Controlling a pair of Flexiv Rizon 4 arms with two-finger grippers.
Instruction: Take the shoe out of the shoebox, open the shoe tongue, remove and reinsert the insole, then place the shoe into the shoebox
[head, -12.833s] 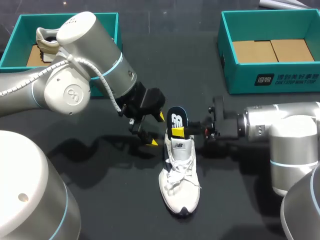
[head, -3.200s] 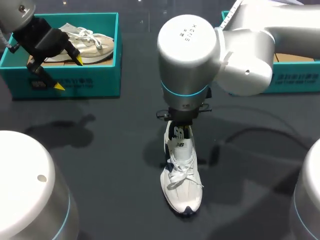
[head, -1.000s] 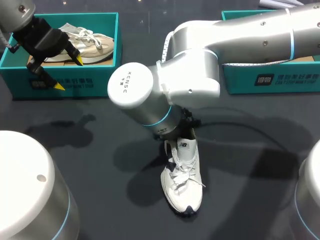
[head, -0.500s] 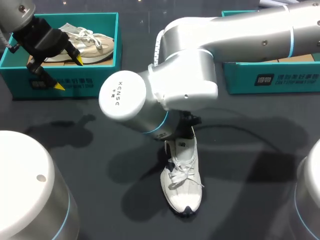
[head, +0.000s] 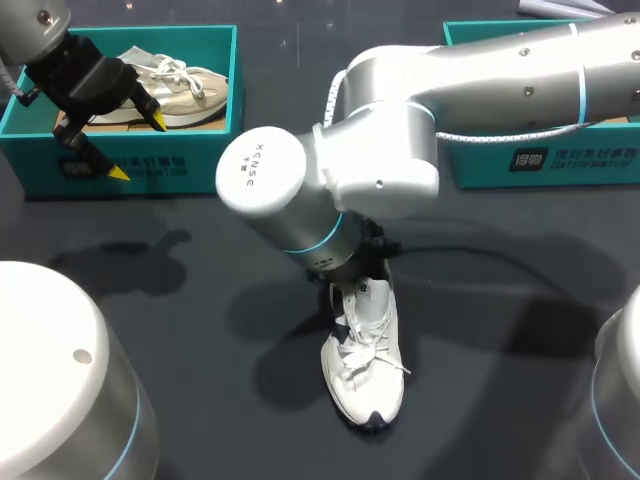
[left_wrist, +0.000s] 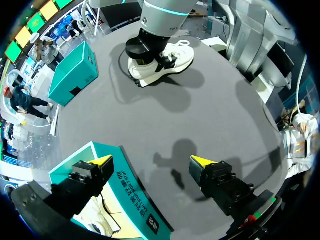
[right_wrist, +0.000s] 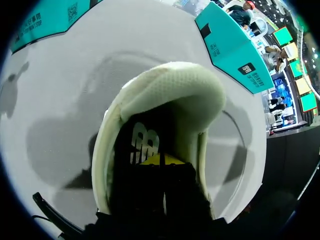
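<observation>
lying toe toward me, shoe (head: 367, 362) takes the right end effector (right_wrist: 162, 160), closed and empty, inside.

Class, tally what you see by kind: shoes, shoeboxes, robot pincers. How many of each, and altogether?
Shoes: 2 (white shoe, beige shoe)
Shoeboxes: 2 (left shoebox, right shoebox)
Pincers: 2 (left pincer, right pincer)
Total: 6

White shoe (head: 366, 370) stands upright on the table (head: 200, 300), dark insole (right_wrist: 142, 145) inside.
</observation>
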